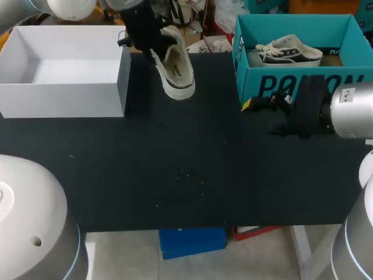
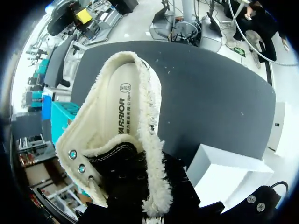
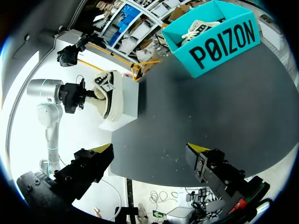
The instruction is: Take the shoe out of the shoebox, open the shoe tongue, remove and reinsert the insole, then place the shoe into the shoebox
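Fleece-lined shoe (image 1: 176,67) hangs above the counter (image 1: 175,175) between white box (image 1: 64,87) and teal shoebox (image 1: 291,81). The left arm (image 1: 133,20) pinches one end in its jaws, and the shoe's length runs toward the near edge. The right arm (image 1: 349,111) waits well apart, jaws spread.

Black, faintly speckled table (image 1: 145,169)

My right arm (image 1: 352,111) ends in a rounded silver-grey link, then a black wrist. The right gripper (image 3: 150,150) has two blocky black fingers (image 3: 88,170) with bright yellow tips and small screws. My left arm (image 3: 46,91) is pale grey with a black wrist.
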